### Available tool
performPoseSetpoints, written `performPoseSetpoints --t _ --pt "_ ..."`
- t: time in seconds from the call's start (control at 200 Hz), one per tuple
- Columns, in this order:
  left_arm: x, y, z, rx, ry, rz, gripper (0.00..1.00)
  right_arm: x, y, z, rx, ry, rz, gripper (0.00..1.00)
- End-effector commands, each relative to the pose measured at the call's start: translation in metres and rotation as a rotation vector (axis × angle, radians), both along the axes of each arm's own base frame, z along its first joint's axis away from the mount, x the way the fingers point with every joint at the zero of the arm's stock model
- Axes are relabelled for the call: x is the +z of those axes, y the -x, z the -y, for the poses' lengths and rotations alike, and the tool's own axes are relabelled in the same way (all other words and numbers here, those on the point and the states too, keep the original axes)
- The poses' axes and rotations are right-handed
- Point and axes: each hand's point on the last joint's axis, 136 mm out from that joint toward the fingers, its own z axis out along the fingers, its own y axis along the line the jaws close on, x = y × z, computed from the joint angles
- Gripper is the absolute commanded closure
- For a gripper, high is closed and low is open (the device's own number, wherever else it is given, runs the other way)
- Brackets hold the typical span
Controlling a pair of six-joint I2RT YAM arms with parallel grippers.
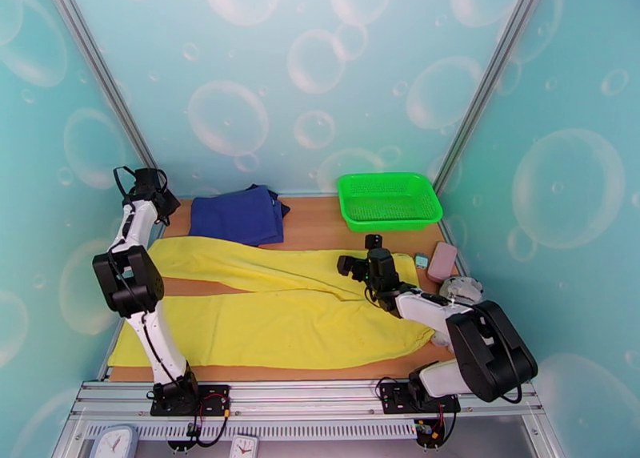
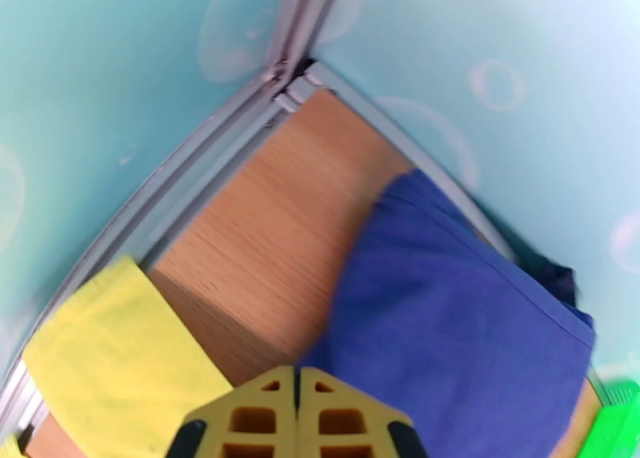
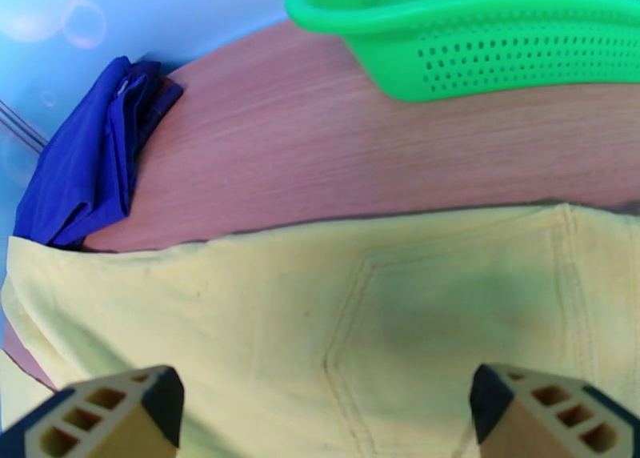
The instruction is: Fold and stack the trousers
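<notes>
Readying waist grab on trousers [image 1: 280, 323]; right jaws gaping, empty.
Probably needing both layers pinched; left jaws closed, empty.

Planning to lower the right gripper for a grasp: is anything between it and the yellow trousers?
Nothing visible. The open right gripper hangs directly over the trousers, with bare yellow cloth beneath it. The green basket and navy cloth lie farther back.
</notes>
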Motion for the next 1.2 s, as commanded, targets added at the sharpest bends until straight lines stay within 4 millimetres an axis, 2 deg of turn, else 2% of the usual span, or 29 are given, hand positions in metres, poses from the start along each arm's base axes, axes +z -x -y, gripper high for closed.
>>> performPoseSetpoints --t 0.0,0.095,0.135,0.155,0.185,0.225,0.355,0.46,0.55,0.67,0.78,0.94,1.01,1.125,1.195 --pt "0.008 0.009 0.012 -0.004 0.012 0.045 1.00 0.014 0.002 0.004 -0.021 -0.044 0.049 0.01" --pt "-0.002 0.014 0.006 0.017 -0.050 0.018 1.00 0.014 0.003 0.005 -0.018 -0.042 0.049 0.01" --pt "-0.015 0.015 0.001 0.026 -0.069 -0.018 0.76 0.013 0.003 0.005 -0.017 -0.039 0.050 0.01" --pt "-0.021 0.015 -0.001 0.032 -0.080 -0.037 0.68 0.012 0.003 0.005 -0.014 -0.037 0.046 0.01" --pt "-0.032 0.016 -0.006 0.041 -0.100 -0.070 0.63 0.012 0.004 0.004 -0.007 -0.038 0.044 0.01" --pt "-0.045 0.016 -0.015 0.057 -0.132 -0.111 0.61 0.013 0.003 0.002 0.001 -0.034 0.044 0.01" --pt "-0.074 0.013 -0.038 0.095 -0.165 -0.182 0.56 0.011 0.003 -0.002 0.020 -0.031 0.047 0.01" --pt "-0.088 0.005 -0.043 0.092 -0.143 -0.183 0.55 0.007 0.001 -0.005 0.034 -0.028 0.039 0.01" --pt "-0.093 -0.001 -0.052 0.128 -0.125 -0.167 0.56 0.003 0.001 -0.009 0.047 -0.023 0.032 0.01" --pt "-0.088 -0.005 -0.070 0.220 -0.164 -0.153 0.54 0.001 0.001 -0.011 0.055 -0.015 0.029 0.01" --pt "-0.099 -0.006 -0.082 0.290 -0.154 -0.189 0.53 -0.001 0.000 -0.014 0.061 -0.013 0.023 0.01" --pt "-0.133 -0.015 -0.082 0.368 -0.036 -0.229 0.59 -0.008 -0.002 -0.016 0.067 -0.004 0.005 0.01" --pt "-0.145 -0.012 -0.082 0.417 -0.012 -0.245 0.60 -0.009 -0.002 -0.015 0.065 -0.001 0.003 0.01" --pt "-0.149 -0.005 -0.084 0.481 -0.052 -0.260 0.59 -0.007 -0.003 -0.016 0.068 -0.004 0.006 0.01" --pt "-0.146 0.000 -0.086 0.511 -0.082 -0.267 0.54 -0.007 -0.002 -0.018 0.075 -0.007 0.007 0.01"
